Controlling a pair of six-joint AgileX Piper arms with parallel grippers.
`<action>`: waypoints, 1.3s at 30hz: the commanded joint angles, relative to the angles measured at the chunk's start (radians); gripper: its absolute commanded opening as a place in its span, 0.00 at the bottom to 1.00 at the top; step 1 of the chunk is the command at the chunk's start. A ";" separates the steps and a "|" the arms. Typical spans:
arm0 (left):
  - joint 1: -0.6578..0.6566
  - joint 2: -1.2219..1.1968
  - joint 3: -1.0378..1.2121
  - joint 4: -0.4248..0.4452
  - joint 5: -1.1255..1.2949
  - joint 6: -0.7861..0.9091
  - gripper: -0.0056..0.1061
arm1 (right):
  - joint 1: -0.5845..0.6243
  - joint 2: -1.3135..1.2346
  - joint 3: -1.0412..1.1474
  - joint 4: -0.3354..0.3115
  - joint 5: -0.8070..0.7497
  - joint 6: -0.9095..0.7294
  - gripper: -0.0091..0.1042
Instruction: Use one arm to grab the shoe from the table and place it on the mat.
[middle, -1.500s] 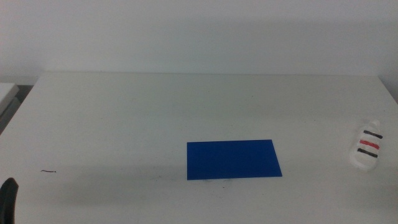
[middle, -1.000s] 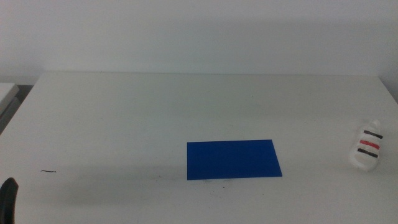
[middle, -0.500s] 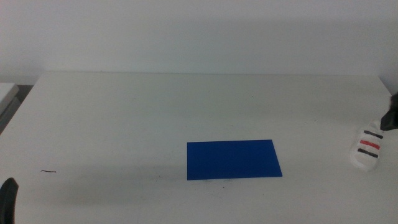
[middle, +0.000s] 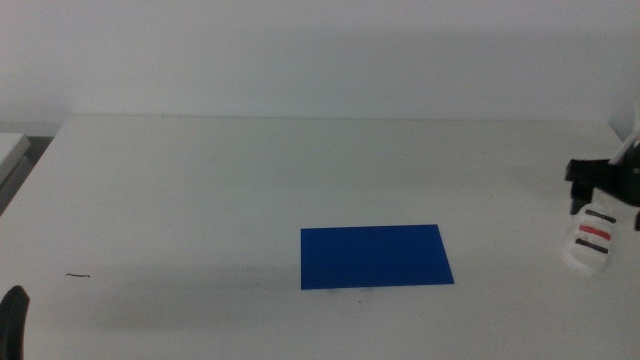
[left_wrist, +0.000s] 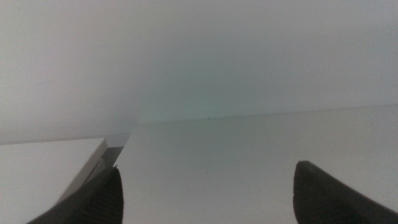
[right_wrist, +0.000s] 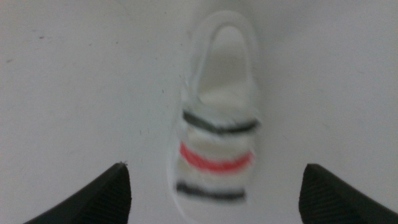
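We have the right gripper (right_wrist: 211, 211) hovering over the shoe (middle: 590, 240), jaws spread wide and holding nothing, so we should come straight down with a jaw on each long side and close across the straps. The shoe lies near the worktop's (middle: 200, 190) right edge, leaving little margin there, while bare surface runs open to the mat (middle: 375, 256). The left gripper (left_wrist: 205, 199) waits at the near left corner, jaws apart and empty.

Desk (middle: 250, 180): plain white, with one small dark mark near its left edge. Mat (middle: 375, 256): solid dark blue, no pattern. Shoe (right_wrist: 217, 124): white, crossed by three straps, black, red, black; both pincers black.
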 joint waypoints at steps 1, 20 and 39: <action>0.000 0.005 0.000 -0.004 -0.012 -0.001 0.89 | -0.007 0.051 -0.013 -0.008 -0.047 -0.011 0.88; 0.000 0.005 0.000 -0.004 -0.012 -0.001 0.89 | -0.015 0.147 -0.015 -0.004 -0.083 -0.032 0.06; 0.000 0.005 0.000 -0.004 -0.012 -0.001 0.89 | 0.646 0.307 -0.461 0.009 0.171 0.395 0.19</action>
